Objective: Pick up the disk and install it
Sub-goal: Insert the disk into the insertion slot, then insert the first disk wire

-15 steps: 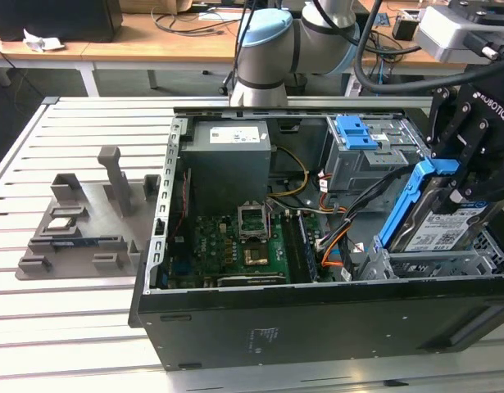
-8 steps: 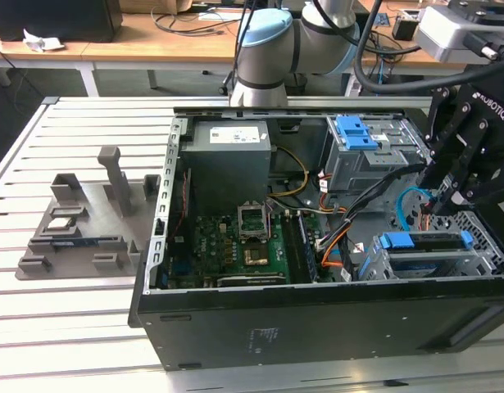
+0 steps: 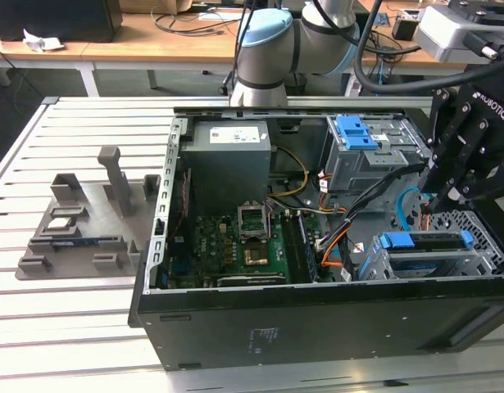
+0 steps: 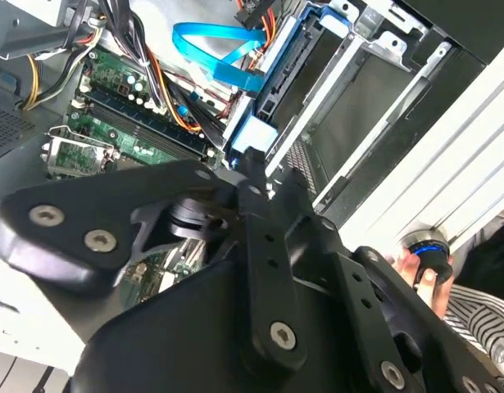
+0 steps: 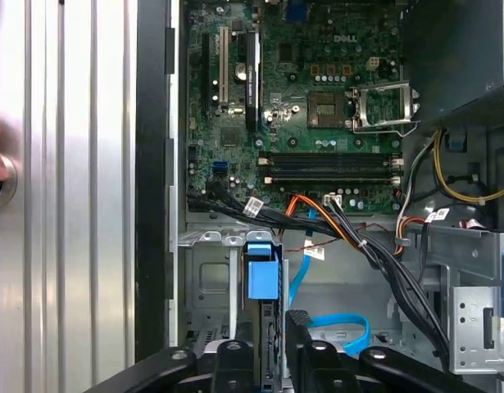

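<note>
The black multi-link gripper (image 3: 448, 192) hangs at the exterior view's right end of the open black computer case (image 3: 317, 319), its fingertips down inside among the cables. In the first wrist view its two dark fingers (image 5: 235, 360) stand a little apart, either side of a thin upright edge with a bright blue plastic tab (image 5: 263, 274); this looks like the flat silver disk with blue side rails (image 3: 428, 243), sitting on edge in the grey metal drive cage (image 3: 481, 258) just below the gripper. Whether the fingers actually press on it I cannot tell. A light-blue flat data cable (image 5: 342, 327) loops close beside it. The green motherboard (image 3: 235, 246) lies further in, and the ribbed silver metal desk (image 3: 71, 327) carries the case. A hand (image 4: 417, 270) rests on a round blue-lit button (image 4: 432, 255) in the second wrist view
</note>
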